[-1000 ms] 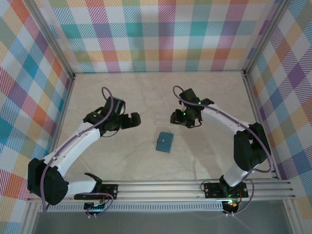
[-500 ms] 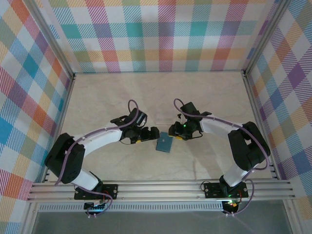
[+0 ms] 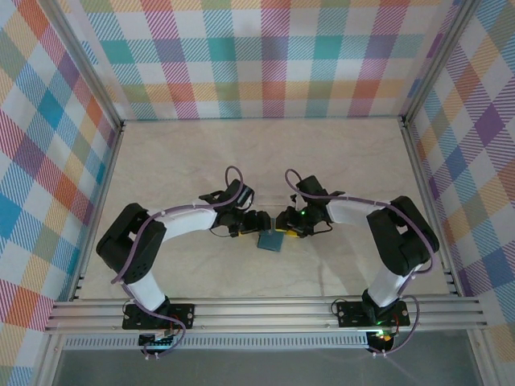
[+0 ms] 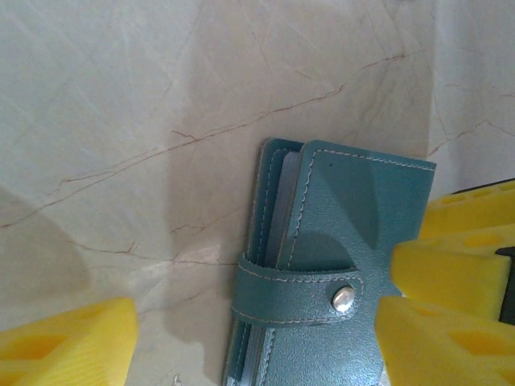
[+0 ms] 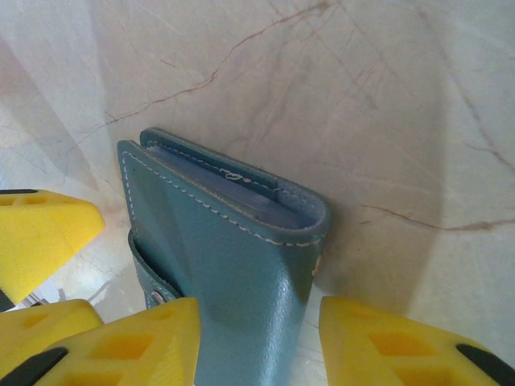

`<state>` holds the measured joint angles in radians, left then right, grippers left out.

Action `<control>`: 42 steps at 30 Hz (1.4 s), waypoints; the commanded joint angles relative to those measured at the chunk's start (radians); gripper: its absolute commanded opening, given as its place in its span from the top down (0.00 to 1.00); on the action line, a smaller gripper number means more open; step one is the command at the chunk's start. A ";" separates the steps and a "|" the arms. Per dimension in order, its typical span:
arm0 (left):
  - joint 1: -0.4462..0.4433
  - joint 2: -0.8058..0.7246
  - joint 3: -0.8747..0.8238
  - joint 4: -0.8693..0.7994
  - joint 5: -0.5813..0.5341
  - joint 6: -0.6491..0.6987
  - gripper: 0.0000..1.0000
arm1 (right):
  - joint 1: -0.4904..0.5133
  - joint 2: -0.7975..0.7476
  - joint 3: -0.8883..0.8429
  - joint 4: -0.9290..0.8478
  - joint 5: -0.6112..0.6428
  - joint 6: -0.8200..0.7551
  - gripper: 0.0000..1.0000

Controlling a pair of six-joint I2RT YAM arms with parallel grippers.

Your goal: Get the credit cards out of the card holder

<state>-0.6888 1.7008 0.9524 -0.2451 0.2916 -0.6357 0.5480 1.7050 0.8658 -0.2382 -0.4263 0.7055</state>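
The teal card holder (image 3: 270, 240) lies shut on the marble table, its strap snapped over the cover (image 4: 342, 299). The credit cards are hidden inside it; grey-blue inner layers show at its edge (image 5: 233, 189). My left gripper (image 3: 259, 222) is open and straddles the strap side (image 4: 249, 346). Its left finger (image 4: 64, 342) stands clear on the table, and its right finger (image 4: 442, 338) is over the cover. My right gripper (image 3: 283, 225) is closing astride the holder's other end (image 5: 257, 346). One of its fingers (image 5: 121, 338) is against the cover, and the other (image 5: 402, 346) is a little apart.
Checked walls (image 3: 265, 56) close off the back and both sides of the table. An aluminium rail (image 3: 265, 310) with the arm bases runs along the near edge. Both grippers crowd the holder, their yellow fingers close to each other.
Both arms have come in to the holder. The left gripper swept right and nearer, and its jaws narrowed. The right gripper shifted left and down. The holder has stayed put.
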 commanded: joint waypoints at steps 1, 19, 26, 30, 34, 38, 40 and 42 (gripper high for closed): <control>-0.014 0.029 0.017 0.042 0.042 0.003 0.26 | 0.012 0.021 -0.013 0.047 -0.038 0.024 0.58; -0.116 0.005 0.115 -0.219 -0.139 0.109 0.39 | 0.040 0.013 -0.016 0.028 -0.075 -0.034 0.94; -0.157 0.023 0.162 -0.319 -0.205 0.146 0.46 | 0.040 0.025 -0.004 0.020 -0.104 -0.055 0.95; -0.170 0.037 0.167 -0.327 -0.228 0.151 0.48 | 0.041 0.037 -0.001 0.026 -0.116 -0.057 0.95; -0.173 0.050 0.166 -0.300 -0.203 0.159 0.47 | 0.040 0.045 0.001 0.027 -0.116 -0.059 0.94; -0.174 0.066 0.175 -0.304 -0.223 0.168 0.44 | 0.040 0.052 0.007 0.028 -0.129 -0.059 0.94; -0.173 0.070 0.174 -0.303 -0.248 0.173 0.47 | 0.041 0.054 0.009 0.026 -0.132 -0.062 0.94; -0.173 0.077 0.173 -0.308 -0.274 0.182 0.48 | 0.040 0.055 0.010 0.024 -0.136 -0.065 0.94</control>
<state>-0.8536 1.7596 1.0988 -0.5247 0.0715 -0.4774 0.5777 1.7401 0.8642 -0.1799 -0.5411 0.6651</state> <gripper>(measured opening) 0.519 0.076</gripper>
